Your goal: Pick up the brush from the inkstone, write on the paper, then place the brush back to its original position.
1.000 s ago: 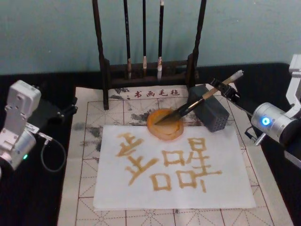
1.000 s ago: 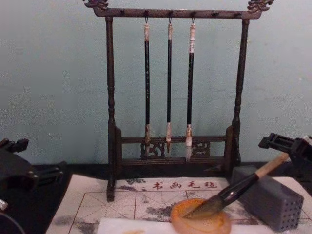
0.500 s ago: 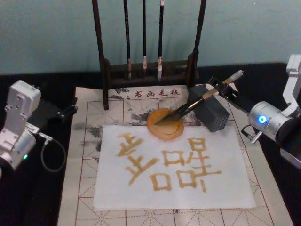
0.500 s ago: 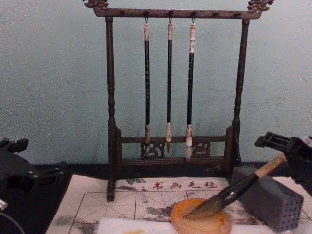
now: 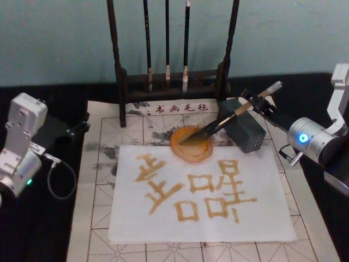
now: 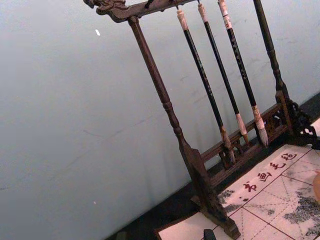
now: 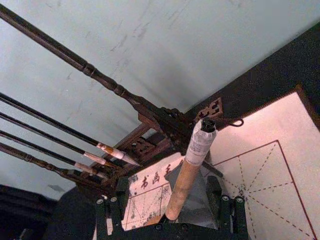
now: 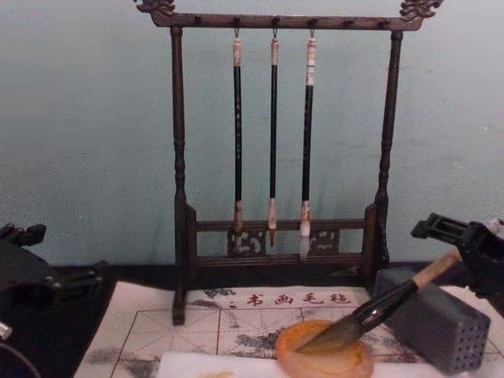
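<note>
Little is being changed: the right gripper (image 5: 257,102) is being shifted slightly, its jaws spread either side of the brush (image 5: 226,119) handle. The brush is leaning across the grey block (image 5: 248,134), bristles in the inkstone (image 5: 191,155), beside the written paper (image 5: 163,218). Grasp looks imminent. The left gripper (image 5: 73,130) is being kept parked.

Plain pale blue-green wall (image 8: 94,142) behind; dark wooden brush rack (image 8: 179,197) before it; black tabletop (image 5: 305,82) beneath

brush (image 5: 221,121): was tan-handled, black-shafted, dark-tufted
inkstone (image 5: 188,158): was amber-orange
paper (image 5: 264,224): was white, with golden-brown characters
mat (image 5: 95,207): was cream, red-gridded
</note>
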